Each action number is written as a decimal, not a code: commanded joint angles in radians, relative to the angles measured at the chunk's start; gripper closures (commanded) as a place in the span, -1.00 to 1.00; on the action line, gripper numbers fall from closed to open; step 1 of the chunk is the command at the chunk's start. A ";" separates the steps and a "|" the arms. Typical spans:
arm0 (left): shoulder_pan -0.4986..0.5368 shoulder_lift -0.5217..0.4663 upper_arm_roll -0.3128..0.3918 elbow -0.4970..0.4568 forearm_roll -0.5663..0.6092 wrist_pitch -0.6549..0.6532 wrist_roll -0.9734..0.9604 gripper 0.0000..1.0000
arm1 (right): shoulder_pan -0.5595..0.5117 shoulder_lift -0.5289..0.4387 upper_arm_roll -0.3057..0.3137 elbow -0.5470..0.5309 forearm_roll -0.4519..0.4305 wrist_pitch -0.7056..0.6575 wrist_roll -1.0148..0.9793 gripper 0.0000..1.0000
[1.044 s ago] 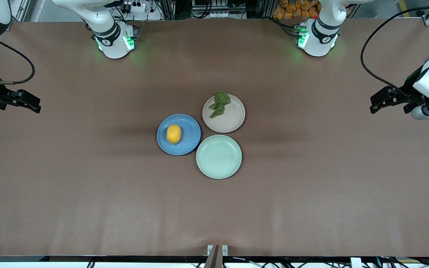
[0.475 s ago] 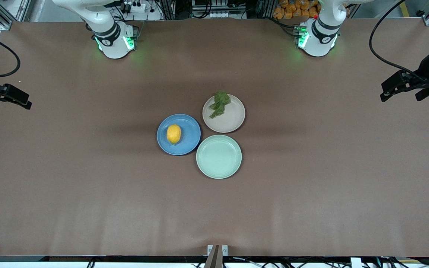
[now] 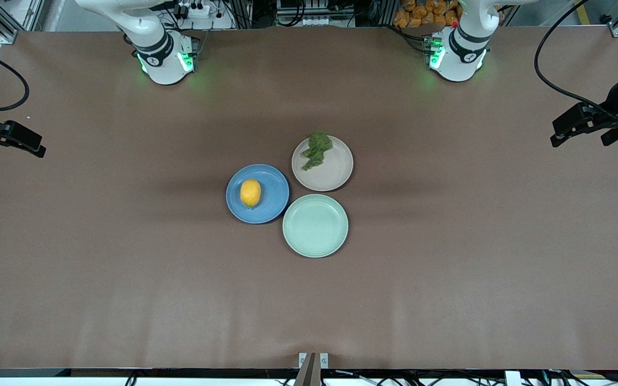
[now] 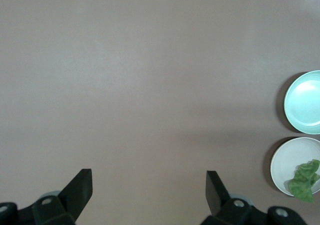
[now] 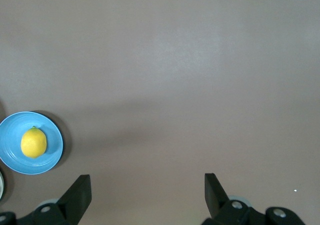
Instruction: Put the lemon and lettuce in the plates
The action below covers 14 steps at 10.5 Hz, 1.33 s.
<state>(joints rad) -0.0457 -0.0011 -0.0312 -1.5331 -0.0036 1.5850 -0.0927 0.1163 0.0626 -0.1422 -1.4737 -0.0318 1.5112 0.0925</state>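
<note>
I'm seeing both spread grippers, left gripper (image 3: 569,127) and right gripper (image 3: 22,142), hanging over bare brown table (image 3: 126,279) edges, well apart from the matte blue plate (image 3: 271,206); smooth lemon (image 3: 250,193) is sitting in it, ruffled lettuce (image 3: 316,150) lying in the adjoining beige plate (image 3: 336,174).

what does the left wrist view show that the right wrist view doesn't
Only the left wrist view: the lettuce lying on the beige-pink plate, the mint-green plate beside it, and the open left gripper.

Only the right wrist view: the lemon lying on the blue plate, and the open right gripper.

Both: bare brown table, with neither gripper holding anything.
</note>
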 commanded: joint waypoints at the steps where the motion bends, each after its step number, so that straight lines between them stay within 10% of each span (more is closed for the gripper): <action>1: 0.006 0.003 -0.006 0.024 -0.022 -0.023 0.037 -1.00 | -0.006 -0.004 0.006 0.010 0.020 -0.025 0.003 -1.00; 14: -0.003 -0.003 -0.009 0.024 -0.029 -0.028 0.022 -1.00 | -0.012 -0.020 0.006 0.021 0.021 -0.036 -0.011 -1.00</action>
<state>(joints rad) -0.0531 -0.0012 -0.0409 -1.5260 -0.0037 1.5792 -0.0834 0.1163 0.0543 -0.1420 -1.4571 -0.0276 1.4898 0.0920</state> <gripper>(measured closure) 0.000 0.000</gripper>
